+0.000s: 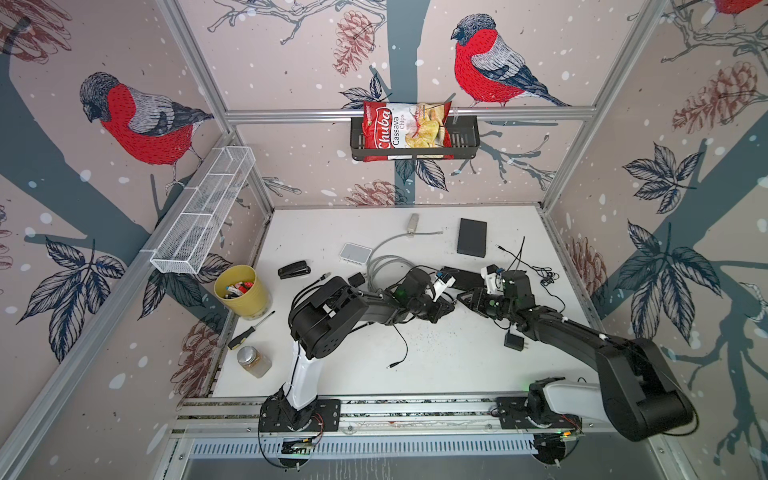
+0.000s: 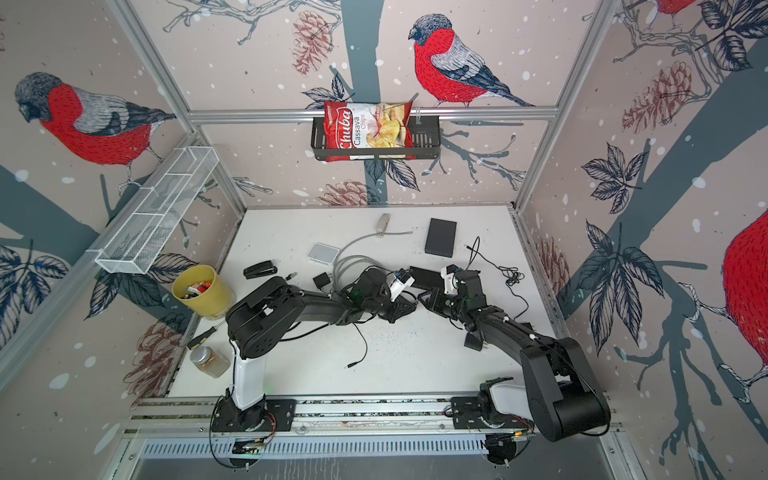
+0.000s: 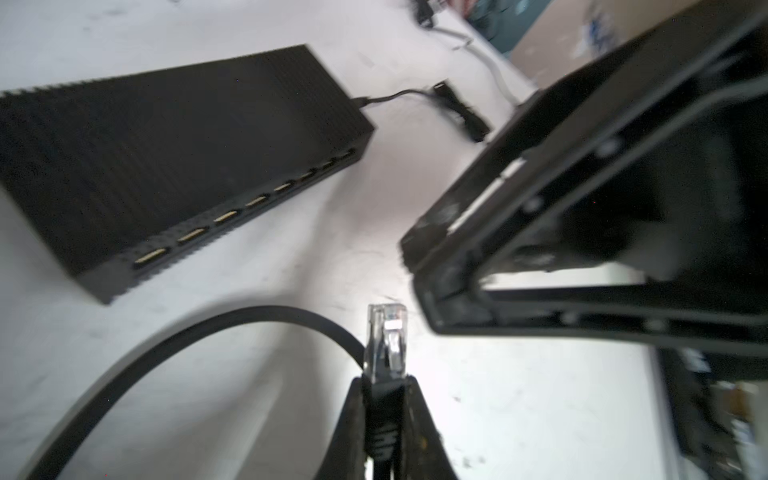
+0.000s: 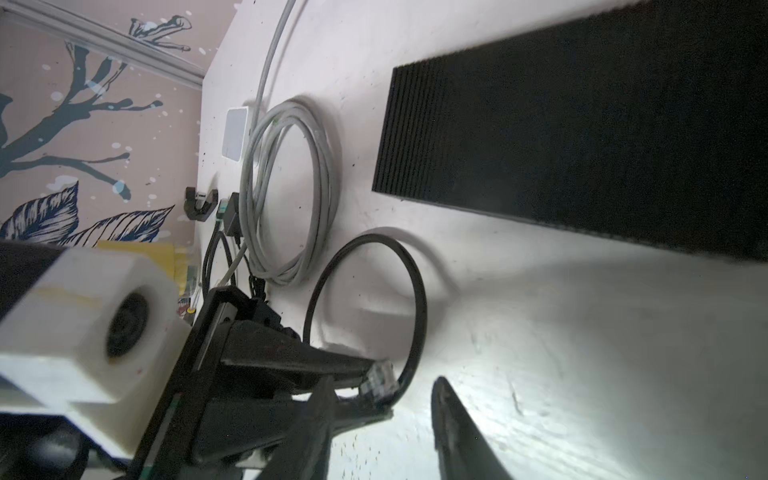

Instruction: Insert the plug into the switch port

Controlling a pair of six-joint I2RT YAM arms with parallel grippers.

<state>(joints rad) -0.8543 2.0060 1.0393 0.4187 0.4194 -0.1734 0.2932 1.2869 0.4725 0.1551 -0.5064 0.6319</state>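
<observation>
The flat black ribbed switch box (image 3: 166, 158) lies on the white tabletop (image 3: 519, 407) ahead of the left gripper (image 3: 384, 386) and off to one side. Its row of gold-lined ports (image 3: 226, 216) faces the gripper's side of the table, so a plug can be pushed in level from here.

In both top views the two arms reach low over the table and their wrists meet near the middle. The left forearm stretches across from a bent elbow, and the right arm comes in from its own side.

The right gripper (image 4: 384, 399) sits just beside the left one, its jaws apart and gripping nothing. This looks like the end of a hand-over.

The flat black cable (image 3: 166, 345) curls in a loop behind and beside the left fingers.

The clear plastic network plug (image 3: 386, 336) is pinched by its black boot in the closed left jaws. It juts straight out past the fingertips, its tip free for insertion, well short of the ports and not yet lined up with one.
</observation>
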